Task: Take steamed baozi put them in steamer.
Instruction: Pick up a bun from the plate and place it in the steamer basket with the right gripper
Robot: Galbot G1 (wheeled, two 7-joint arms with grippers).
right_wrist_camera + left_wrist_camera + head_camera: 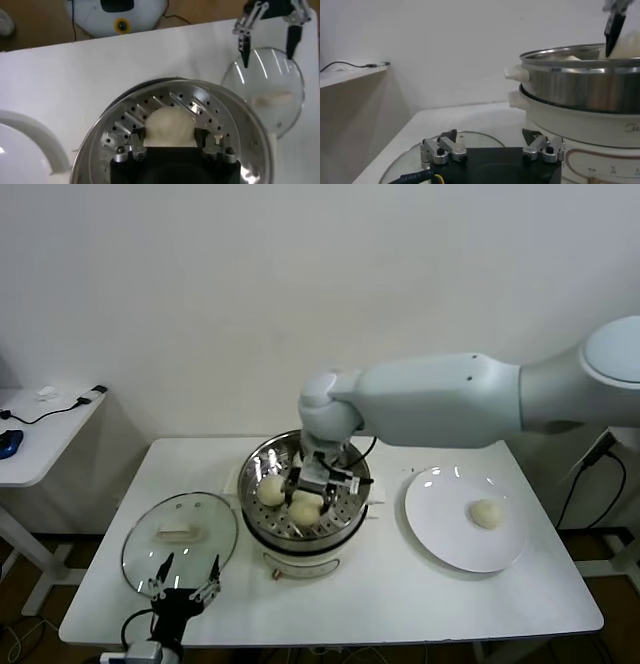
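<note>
The steamer (262, 467) stands mid-table, a shiny pot with a perforated tray on a cream base. My right gripper (310, 496) reaches into it. In the right wrist view its fingers (136, 137) press both sides of one baozi (170, 125) held above the tray (125, 125). A second baozi (271, 490) shows in the pot. A third baozi (487, 513) lies on the white plate (440, 524). The fourth is hidden. My left gripper (188, 569) hangs open and empty over the glass lid (180, 529).
The glass lid with a white handle lies left of the steamer and shows in the left wrist view (470, 142) below my left gripper (492, 142). The steamer (580, 90) rises to one side. A side table (40, 434) with cables stands far left.
</note>
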